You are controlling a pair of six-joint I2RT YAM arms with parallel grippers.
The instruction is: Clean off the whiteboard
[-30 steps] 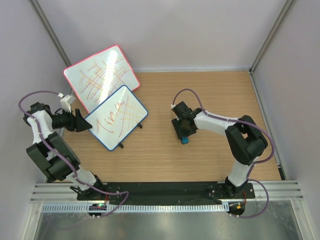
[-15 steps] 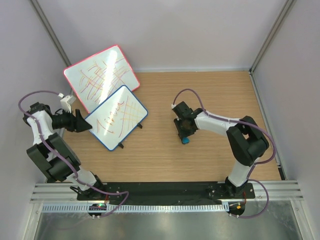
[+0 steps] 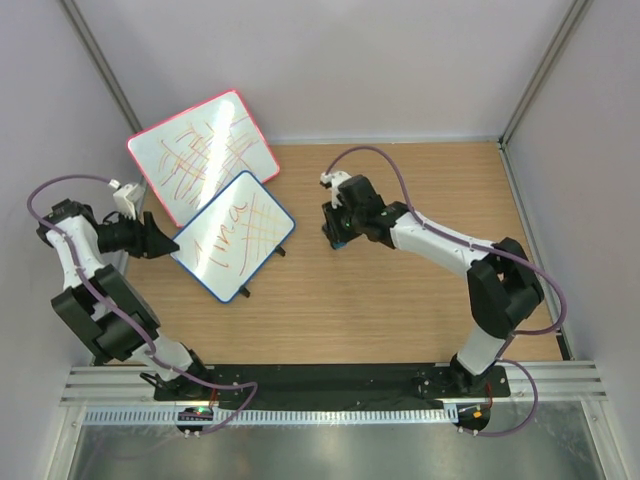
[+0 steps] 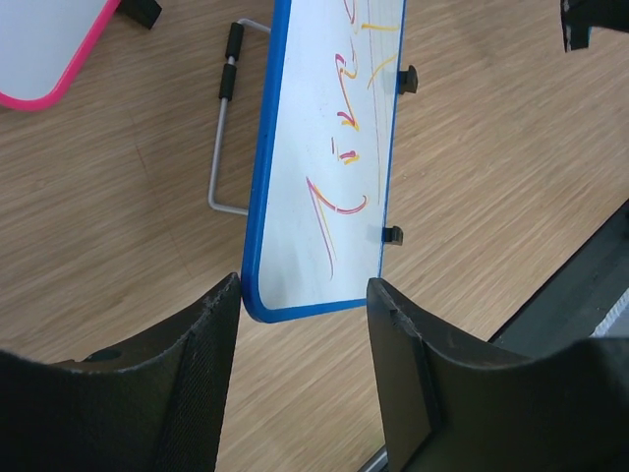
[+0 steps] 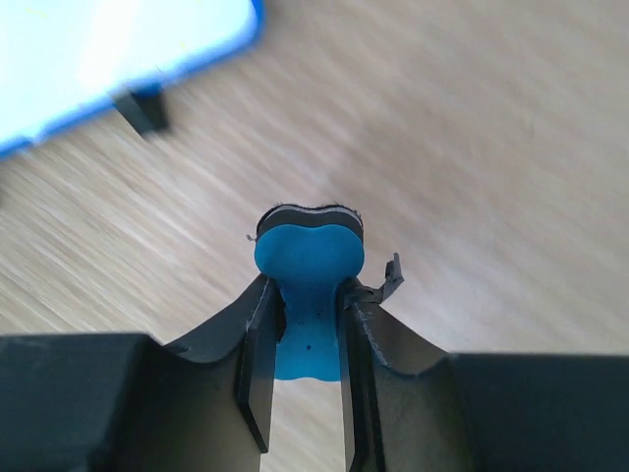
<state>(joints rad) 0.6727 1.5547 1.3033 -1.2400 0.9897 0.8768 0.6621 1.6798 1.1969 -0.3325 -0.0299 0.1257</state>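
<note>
Overhead: the blue-framed whiteboard (image 3: 232, 235), marked with orange and red scribbles, stands on the left half of the counter (image 3: 420, 300), just in front of a larger pink-framed board (image 3: 203, 152). My left hand (image 3: 170, 246) meets its left corner. My right hand (image 3: 336, 230) hangs over mid-counter, apart from the whiteboard's right edge.

Left wrist: the left hand (image 4: 303, 291) is roughly half spread, and its two fingers bracket the whiteboard's (image 4: 324, 167) near blue edge. I cannot tell whether they press on the frame. A wire stand (image 4: 221, 128) props the board from behind.

Right wrist: the right hand (image 5: 310, 290) is pinched narrowly on a blue eraser (image 5: 310, 254), whose dark felt face points away from the camera. The whiteboard's (image 5: 108, 49) blurred corner lies at upper left, apart from the eraser.
</note>
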